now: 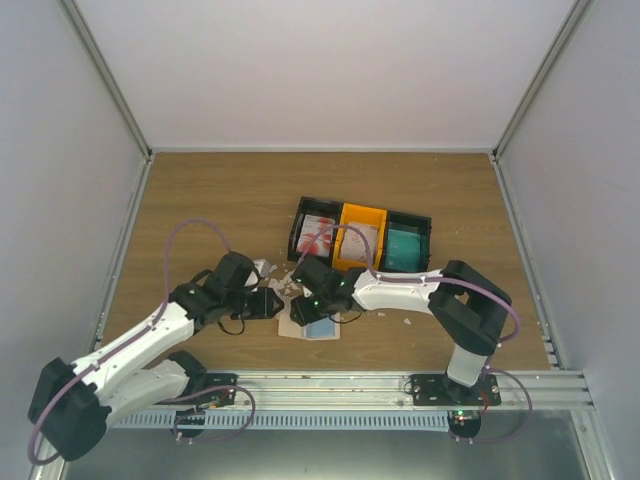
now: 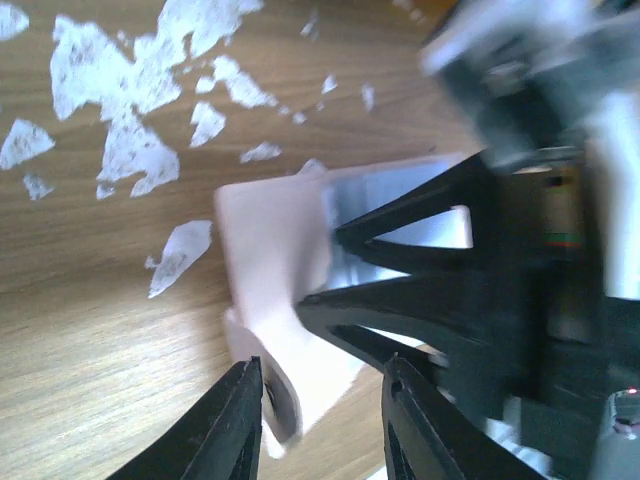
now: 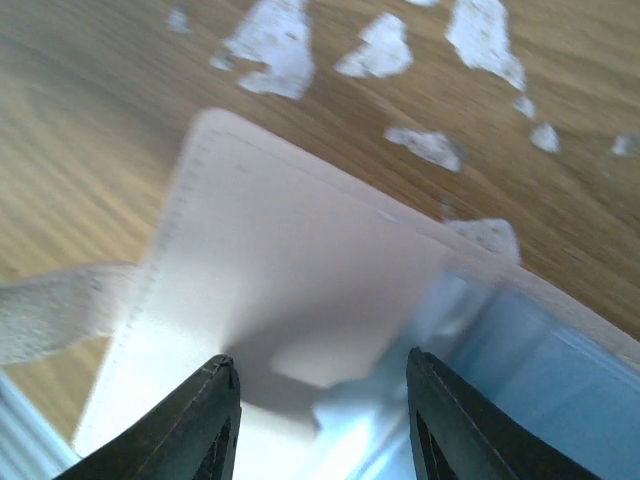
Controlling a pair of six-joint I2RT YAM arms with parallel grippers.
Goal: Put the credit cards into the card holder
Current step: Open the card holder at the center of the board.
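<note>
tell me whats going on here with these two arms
The left arm and right arm lean in over the card holder, which lies open on the table near the front edge. The left jaws straddle one edge of it. The right jaws hang open above its pale inside, where a bluish card lies. More credit cards sit in the three-bin tray behind.

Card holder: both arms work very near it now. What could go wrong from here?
The left fingers and the right fingers crowd over the card holder, so they could collide. Its flap, between the open left fingers, may fold over the blue card.
</note>
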